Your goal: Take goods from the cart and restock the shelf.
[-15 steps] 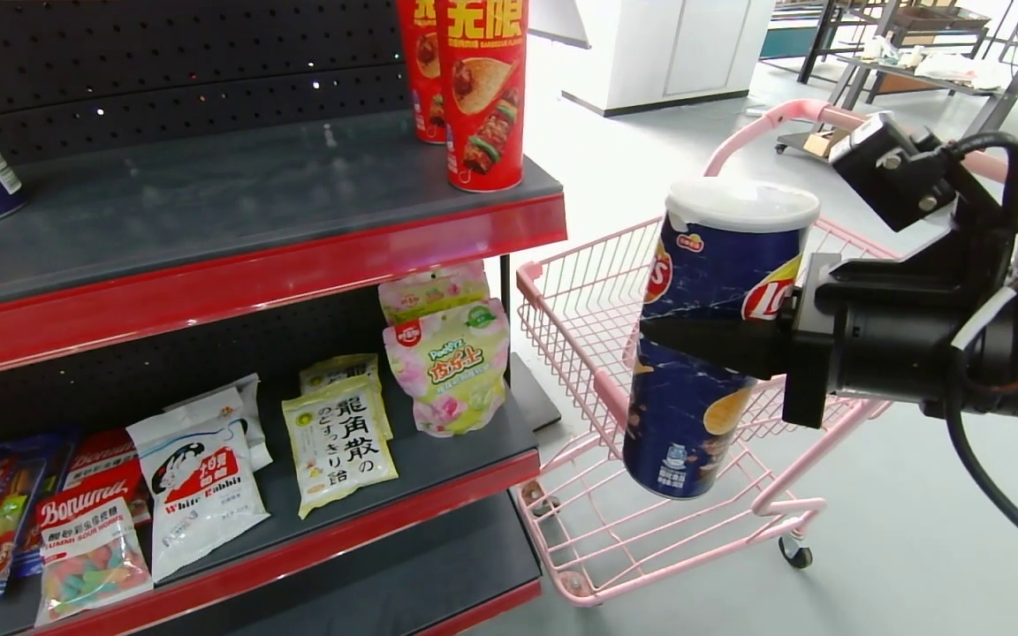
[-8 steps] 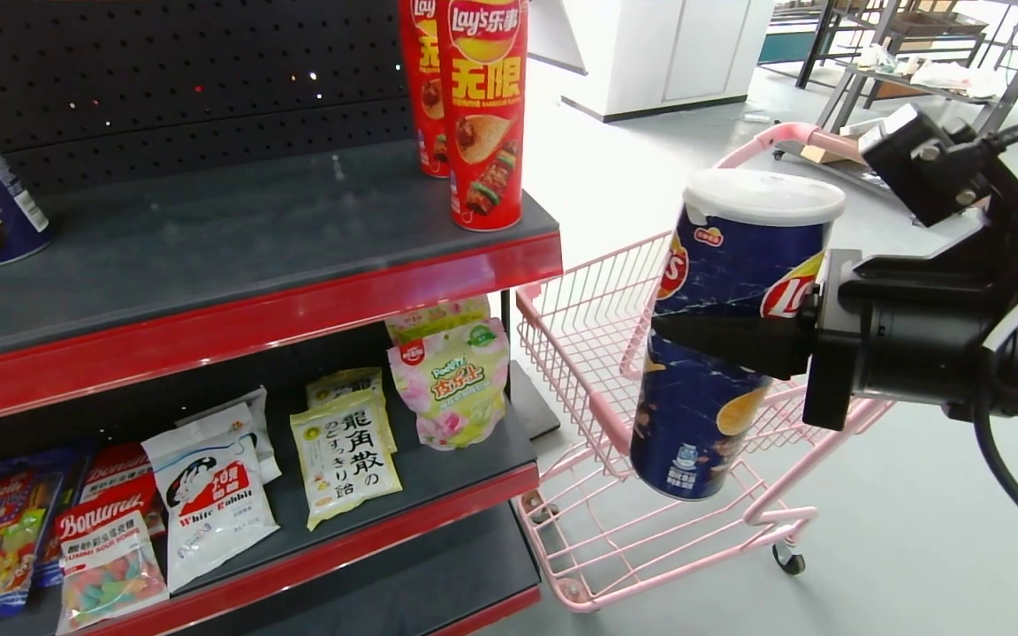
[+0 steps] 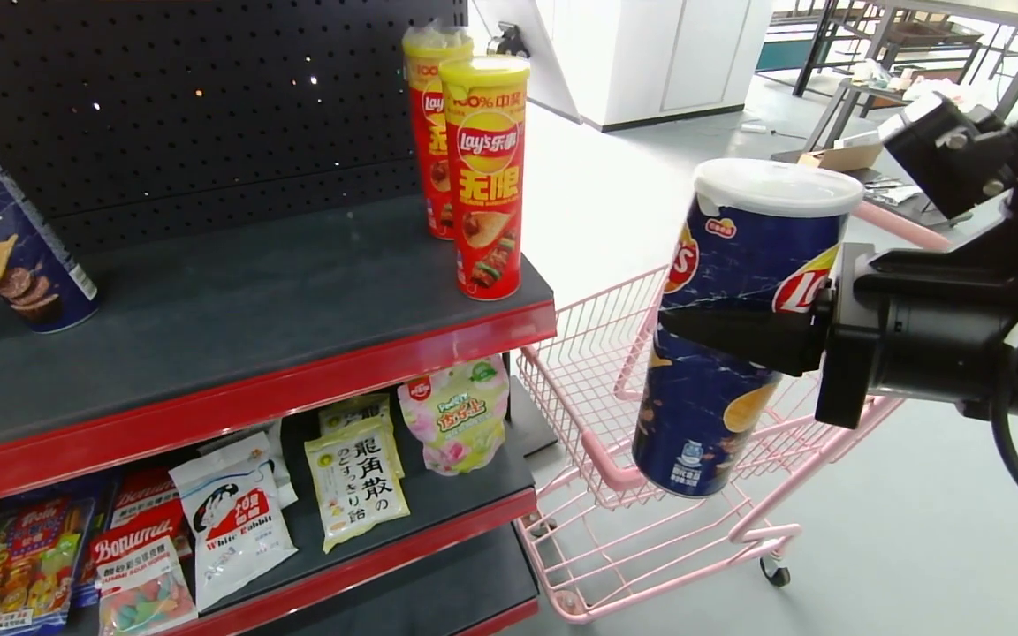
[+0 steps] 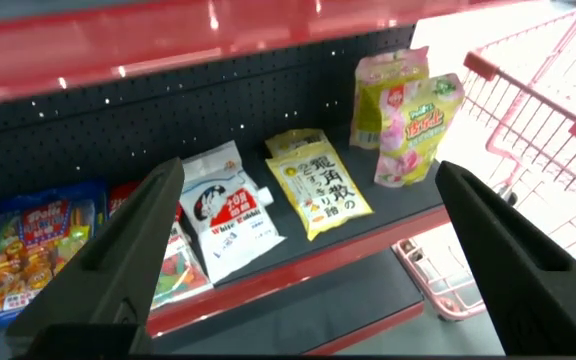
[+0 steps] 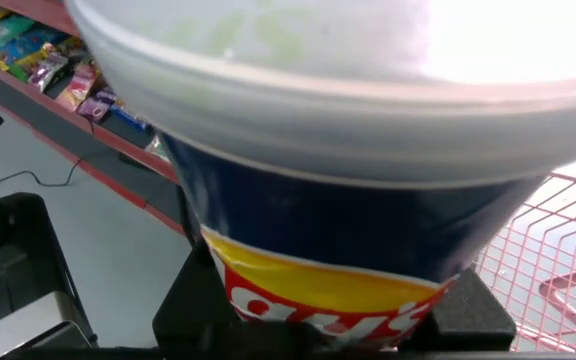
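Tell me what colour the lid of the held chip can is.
The lid of the chip can is white, clearest in the head view.

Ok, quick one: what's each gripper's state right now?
Left gripper: open, holding nothing.
Right gripper: closed on the blue chip can.

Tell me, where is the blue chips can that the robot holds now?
In the head view, the blue chips can is on the right, held in the right end effector, above the pink cart.
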Robot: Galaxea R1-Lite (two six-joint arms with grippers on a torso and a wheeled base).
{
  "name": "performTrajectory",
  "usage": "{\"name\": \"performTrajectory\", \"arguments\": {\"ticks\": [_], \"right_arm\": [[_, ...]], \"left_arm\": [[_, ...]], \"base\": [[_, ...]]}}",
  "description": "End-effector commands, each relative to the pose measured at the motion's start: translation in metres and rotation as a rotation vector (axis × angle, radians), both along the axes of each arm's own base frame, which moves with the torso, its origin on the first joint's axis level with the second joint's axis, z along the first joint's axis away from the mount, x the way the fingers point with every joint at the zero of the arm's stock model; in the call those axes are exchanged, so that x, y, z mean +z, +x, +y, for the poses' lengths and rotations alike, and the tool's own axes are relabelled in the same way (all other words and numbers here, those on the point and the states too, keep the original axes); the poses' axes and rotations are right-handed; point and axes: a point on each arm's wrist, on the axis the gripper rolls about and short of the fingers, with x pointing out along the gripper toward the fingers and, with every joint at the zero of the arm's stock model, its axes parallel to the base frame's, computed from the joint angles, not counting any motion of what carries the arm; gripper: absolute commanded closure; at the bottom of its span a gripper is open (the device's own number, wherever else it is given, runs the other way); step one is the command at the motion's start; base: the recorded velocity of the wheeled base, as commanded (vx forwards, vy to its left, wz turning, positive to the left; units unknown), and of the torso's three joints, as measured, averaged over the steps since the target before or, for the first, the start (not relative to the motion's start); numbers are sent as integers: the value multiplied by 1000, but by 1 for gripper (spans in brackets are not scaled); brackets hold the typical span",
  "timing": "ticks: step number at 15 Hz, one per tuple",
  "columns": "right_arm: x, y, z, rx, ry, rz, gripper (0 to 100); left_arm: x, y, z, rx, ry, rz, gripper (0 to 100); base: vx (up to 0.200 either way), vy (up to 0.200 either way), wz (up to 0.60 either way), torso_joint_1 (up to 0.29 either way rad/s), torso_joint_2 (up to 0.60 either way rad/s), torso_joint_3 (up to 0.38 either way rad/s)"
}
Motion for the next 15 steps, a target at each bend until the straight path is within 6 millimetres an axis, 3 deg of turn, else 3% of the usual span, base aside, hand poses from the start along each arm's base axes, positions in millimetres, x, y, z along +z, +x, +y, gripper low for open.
{"name": "performTrajectory", "arguments": {"ticks": [1, 8, 15], "right_arm": [[1, -1, 0, 1, 3, -5, 100], [-3, -1, -1, -5, -8, 7, 100], [-4, -2, -2, -8, -9, 10, 100]], "left_arm": [[0, 0, 0, 0, 0, 0, 0], [0, 0, 0, 0, 0, 0, 0], [0, 0, 0, 0, 0, 2, 0]], "base": [[0, 0, 0, 198, -574, -373], [0, 0, 0, 200, -528, -331], [-171, 0, 0, 22, -44, -27]]}}
